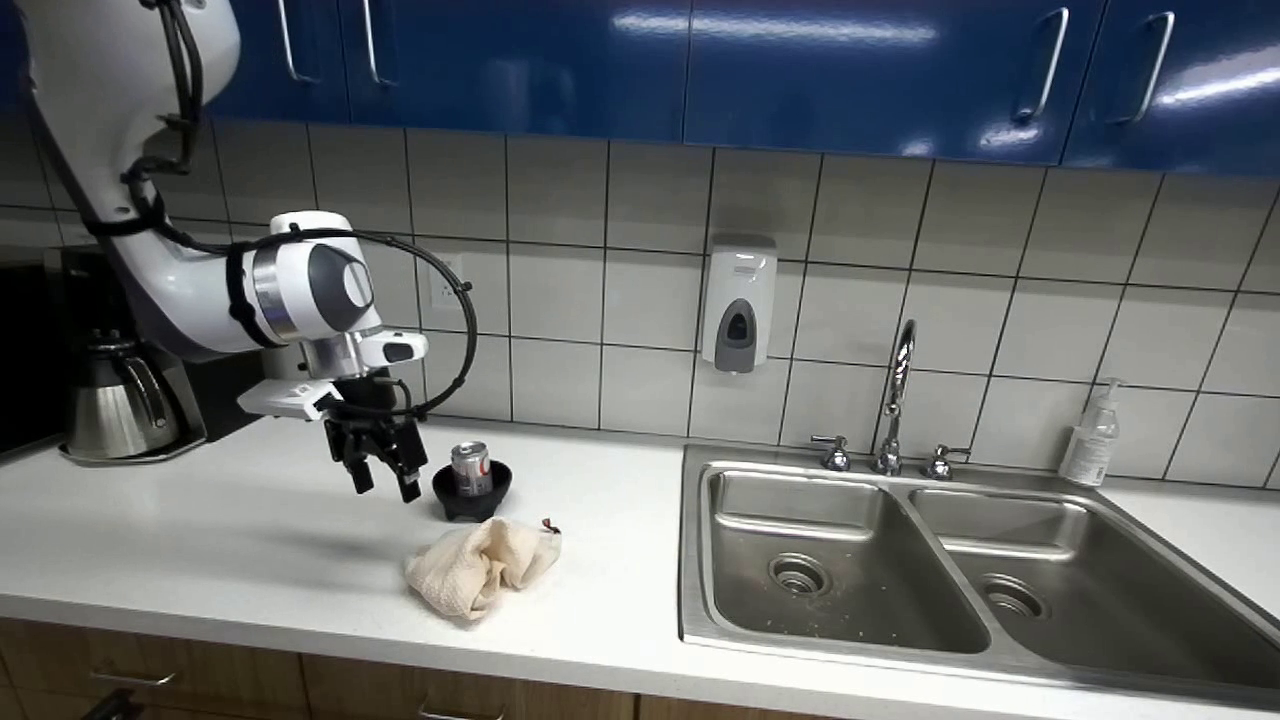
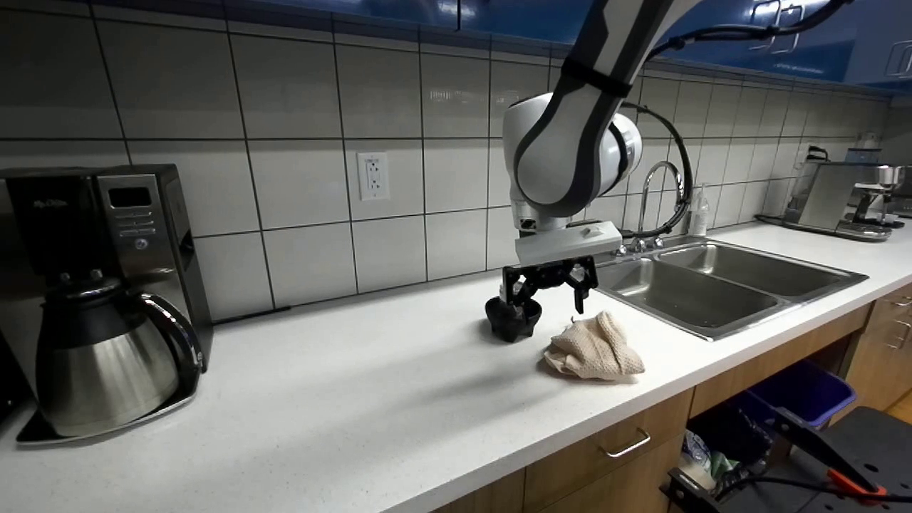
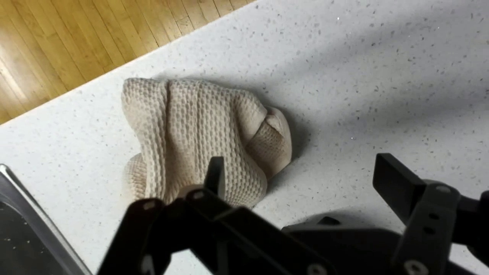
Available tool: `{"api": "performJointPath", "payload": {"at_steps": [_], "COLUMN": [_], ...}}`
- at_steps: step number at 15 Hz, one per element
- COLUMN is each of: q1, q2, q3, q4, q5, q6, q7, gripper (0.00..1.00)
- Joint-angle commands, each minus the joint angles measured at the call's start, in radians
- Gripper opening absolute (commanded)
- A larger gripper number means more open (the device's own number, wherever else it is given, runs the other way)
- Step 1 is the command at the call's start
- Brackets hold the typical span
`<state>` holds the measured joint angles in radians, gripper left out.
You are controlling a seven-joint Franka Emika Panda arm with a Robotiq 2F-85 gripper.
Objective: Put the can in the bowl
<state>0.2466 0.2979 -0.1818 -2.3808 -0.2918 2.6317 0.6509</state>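
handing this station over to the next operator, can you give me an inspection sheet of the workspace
Surface: white speckled counter, shadowed in parts.
Job's things: can sits inside the black bowl, its top above the rim.
Clutter: crumpled beige cloth near the bowl, apart from it.
Grippers: one gripper, open, holding nothing, above the counter.
Cables: black cable loops out from the arm, off the counter.
Surroundings: double-basin sink with specks in one basin; coffee maker with its carafe; wall-mounted soap dispenser.
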Motion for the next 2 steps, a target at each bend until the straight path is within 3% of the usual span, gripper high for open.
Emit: {"api": "performJointPath", "payload": {"at_steps": [1,2], "q1": [-0.02,-0.02], "q2": [-0.004,-0.006], "q3": [0.019,0.019], "q4": [-0.001,-0.002], "q5": [-0.01,-0.01], "q6": [-0.003,-0.003], "q7": [0.006,0.006], "gripper": [1.0,1.0]}}
